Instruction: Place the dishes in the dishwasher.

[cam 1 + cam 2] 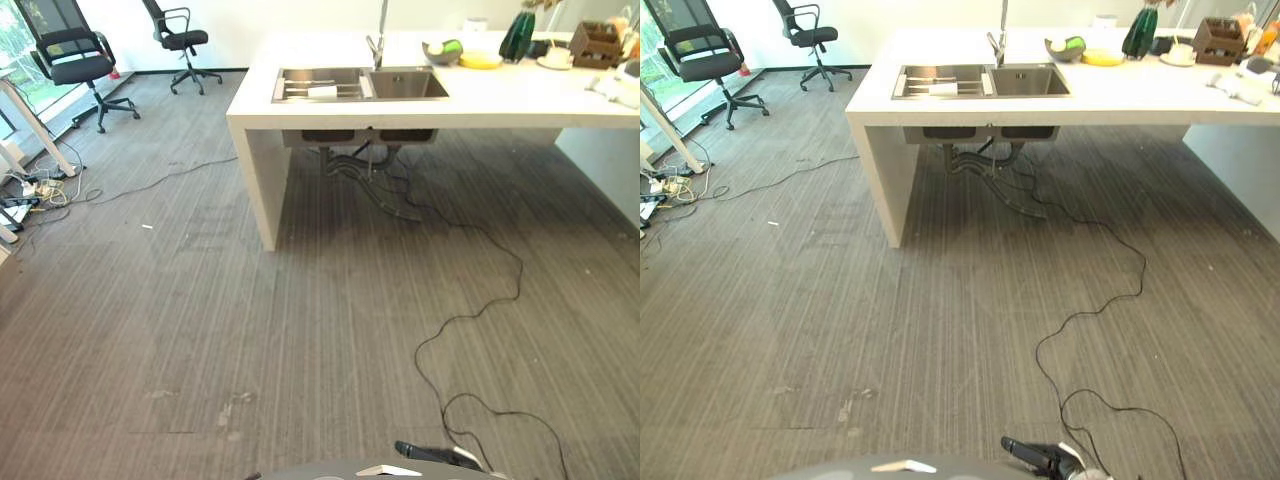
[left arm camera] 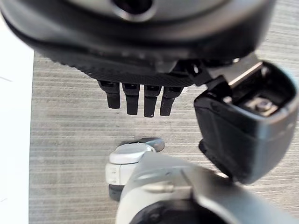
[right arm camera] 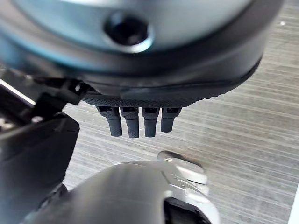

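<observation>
The tabletop (image 1: 520,100) runs out past the picture's right edge, so its far end is cut off. Beside the sink (image 1: 360,84), the tap (image 1: 380,40) is cut by the top edge. What lies in the sink's left basin is too small to make out beyond a pale piece (image 1: 322,91) on a rack. Right of the sink, the bowl (image 1: 442,52), the yellow thing (image 1: 481,60), the dark green bottle (image 1: 517,36) and the brown box (image 1: 596,44) are too small to tell closer. The office chair (image 1: 70,50) far left of the sink is cut at the top.
</observation>
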